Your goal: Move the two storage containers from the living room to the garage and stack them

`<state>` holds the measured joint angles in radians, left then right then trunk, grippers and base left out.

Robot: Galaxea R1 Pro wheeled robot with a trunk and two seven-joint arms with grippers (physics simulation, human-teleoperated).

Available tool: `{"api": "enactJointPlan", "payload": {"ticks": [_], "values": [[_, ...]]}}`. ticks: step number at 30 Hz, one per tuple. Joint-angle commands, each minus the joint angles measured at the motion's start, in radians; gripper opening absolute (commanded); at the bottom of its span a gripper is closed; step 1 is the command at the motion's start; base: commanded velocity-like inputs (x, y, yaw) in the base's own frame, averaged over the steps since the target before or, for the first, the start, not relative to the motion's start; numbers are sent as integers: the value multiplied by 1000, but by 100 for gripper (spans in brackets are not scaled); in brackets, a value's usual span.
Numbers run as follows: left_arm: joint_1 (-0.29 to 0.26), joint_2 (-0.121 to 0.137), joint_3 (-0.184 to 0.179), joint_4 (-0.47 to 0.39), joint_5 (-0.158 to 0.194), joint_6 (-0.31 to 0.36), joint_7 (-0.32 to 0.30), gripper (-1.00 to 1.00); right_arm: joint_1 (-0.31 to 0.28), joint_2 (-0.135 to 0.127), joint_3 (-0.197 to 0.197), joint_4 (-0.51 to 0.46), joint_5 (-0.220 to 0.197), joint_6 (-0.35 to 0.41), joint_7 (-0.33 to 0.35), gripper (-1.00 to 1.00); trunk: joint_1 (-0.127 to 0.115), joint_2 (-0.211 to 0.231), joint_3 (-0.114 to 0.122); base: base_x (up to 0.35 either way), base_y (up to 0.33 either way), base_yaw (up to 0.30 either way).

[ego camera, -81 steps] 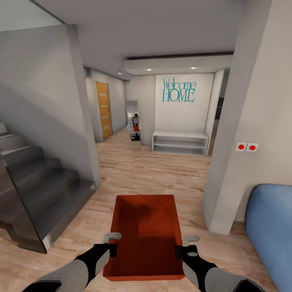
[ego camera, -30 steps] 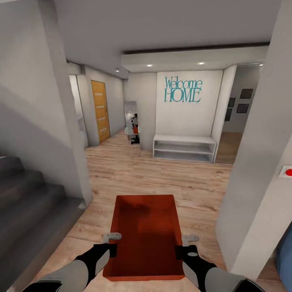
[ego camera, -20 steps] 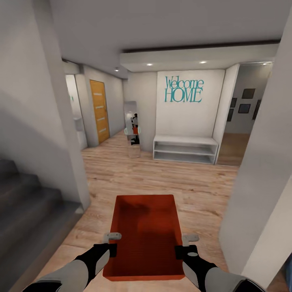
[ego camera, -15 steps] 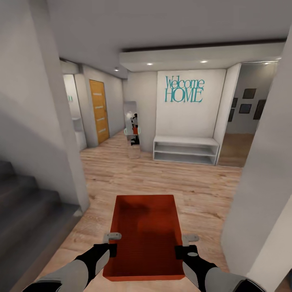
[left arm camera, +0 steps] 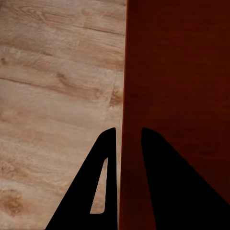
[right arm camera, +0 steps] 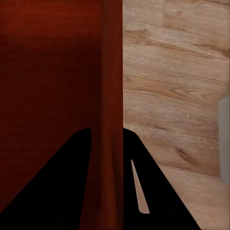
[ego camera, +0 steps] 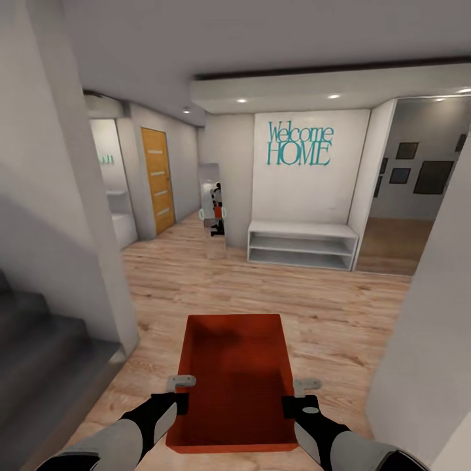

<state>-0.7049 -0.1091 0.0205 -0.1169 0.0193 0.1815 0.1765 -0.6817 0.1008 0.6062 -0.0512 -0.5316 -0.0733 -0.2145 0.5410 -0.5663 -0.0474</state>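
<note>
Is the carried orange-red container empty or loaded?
Empty: the storage container shows only its bare flat bottom, held level between left gripper and right gripper.

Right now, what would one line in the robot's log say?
phase: carrying | container: held over wood floor | left end effector: shut on wall | right end effector: shut on wall | place: hallway

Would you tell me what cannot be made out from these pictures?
- Storage container: its underside is hidden by its own walls in the head view.
- Staircase: cut off by the head view's edge.
- Mirror reflection: too small to read.
- Left gripper: fingertip contact is lost in black silhouette.
</note>
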Motion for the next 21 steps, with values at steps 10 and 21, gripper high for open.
{"api": "enactJointPlan", "payload": {"ticks": [10, 21], "values": [[-1, 5, -2, -4, -19, 7, 27, -100, -1, -15, 2, 7, -18, -6, -5, -100, 1, -2, -2, 324, 0, 0], [0, 5, -2, -4, -19, 7, 26, -100, -1, -15, 2, 7, -18, -6, -5, -100, 1, -2, -2, 323, 0, 0]]}}
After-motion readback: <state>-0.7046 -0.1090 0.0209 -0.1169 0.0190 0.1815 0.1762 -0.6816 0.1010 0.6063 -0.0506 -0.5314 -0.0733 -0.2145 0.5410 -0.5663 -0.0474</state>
